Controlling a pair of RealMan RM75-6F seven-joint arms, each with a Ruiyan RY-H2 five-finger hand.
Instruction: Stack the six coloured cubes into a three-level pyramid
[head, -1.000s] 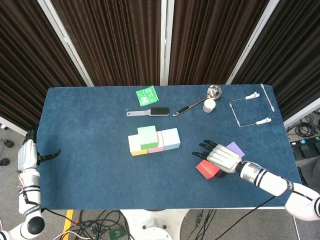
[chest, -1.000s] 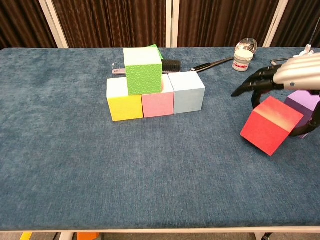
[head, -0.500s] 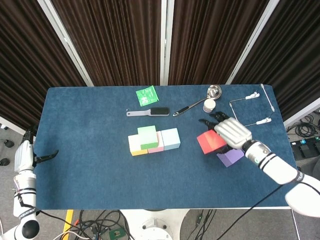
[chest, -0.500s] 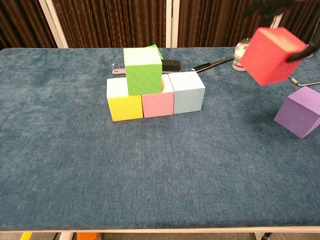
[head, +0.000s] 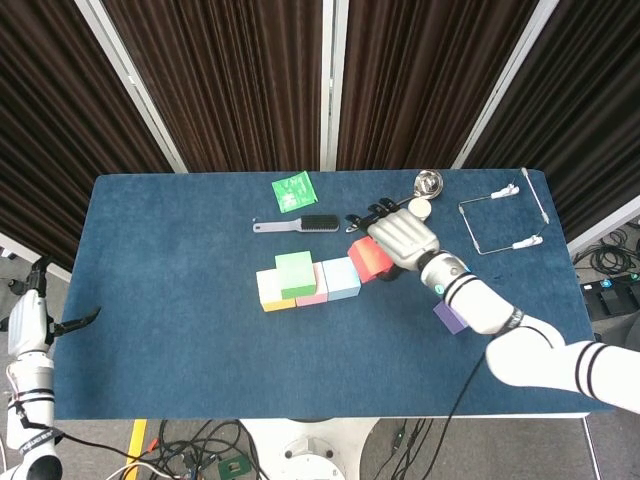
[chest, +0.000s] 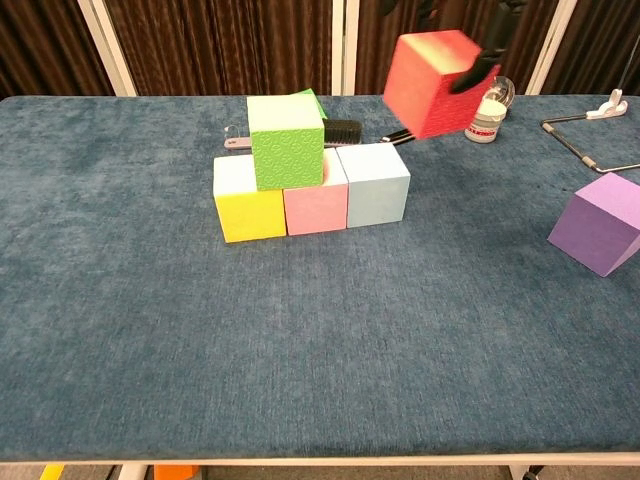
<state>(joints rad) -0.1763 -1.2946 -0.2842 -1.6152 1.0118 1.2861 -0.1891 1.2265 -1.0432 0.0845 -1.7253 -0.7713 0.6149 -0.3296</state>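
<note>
Red cube (chest: 438, 82) airborne, tilted, gripped from above by right robot hand (head: 402, 238); in the chest view only dark fingertips (chest: 468, 76) show at its edge. It hangs above and just right of the light blue cube (chest: 375, 185), the right end of the yellow (chest: 247, 203) / pink (chest: 316, 201) / blue base row. Green cube (chest: 287, 140) sits on yellow and pink. Judgement: open second-level seat lies down and to the left of the red cube, beside green, over the pink-blue seam. Purple cube (chest: 600, 223) on worktop (chest: 300, 350), well right. Left robot hand (head: 28, 320) off the worktop's left edge, holds nothing, fingers apart
</note>
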